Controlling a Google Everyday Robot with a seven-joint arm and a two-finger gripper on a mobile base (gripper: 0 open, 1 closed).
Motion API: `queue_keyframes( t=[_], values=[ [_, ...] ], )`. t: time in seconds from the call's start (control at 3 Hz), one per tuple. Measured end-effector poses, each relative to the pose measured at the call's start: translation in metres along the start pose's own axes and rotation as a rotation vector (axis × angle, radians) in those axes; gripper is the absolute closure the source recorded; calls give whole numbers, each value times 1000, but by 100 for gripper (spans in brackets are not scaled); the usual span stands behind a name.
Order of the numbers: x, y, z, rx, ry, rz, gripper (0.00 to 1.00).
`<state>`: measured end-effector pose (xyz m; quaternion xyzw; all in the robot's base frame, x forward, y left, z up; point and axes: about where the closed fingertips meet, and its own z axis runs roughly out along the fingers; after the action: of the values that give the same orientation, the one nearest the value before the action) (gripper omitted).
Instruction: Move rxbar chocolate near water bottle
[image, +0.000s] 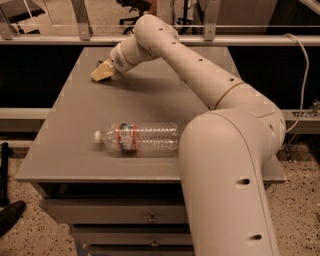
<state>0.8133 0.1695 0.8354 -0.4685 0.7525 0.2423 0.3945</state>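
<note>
Nearest, at lower right: the bulky cream-white arm, rising in front of the desk's right part and hiding much of it. Under the grey desk, a drawer front with a small metal pull. At the far lower left, on the speckled floor, a dark shoe tip.

Next, close to the desk's front edge: the water bottle, lying on its side, clear and ribbed. White cap pointing left, red and blue-green label near the neck, base end running behind the arm.

Further back, only bare grey desk top, crossed on the right by the arm's long upper link slanting up and leftward.

At the far left part of the desk: the claw, tan at its tip, angled down to the surface, well apart from the water bottle. Apart, together or clamped on something: cannot tell from here. Touching the desk or just above it: cannot tell either.

As for the rxbar chocolate: not to be picked out anywhere in this view, so no place to give for it.

Beyond the desk: a metal railing across the back and a pale cable hanging at the right.
</note>
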Motion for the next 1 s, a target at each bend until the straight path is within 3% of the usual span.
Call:
queue_keyframes(
  t=[0.33, 0.67, 1.0],
  values=[
    [0, 0, 0, 0, 0, 0, 38],
    [0, 1, -8, -1, 2, -8, 7],
    [18, 24, -137, -8, 46, -141, 3]
  ],
)
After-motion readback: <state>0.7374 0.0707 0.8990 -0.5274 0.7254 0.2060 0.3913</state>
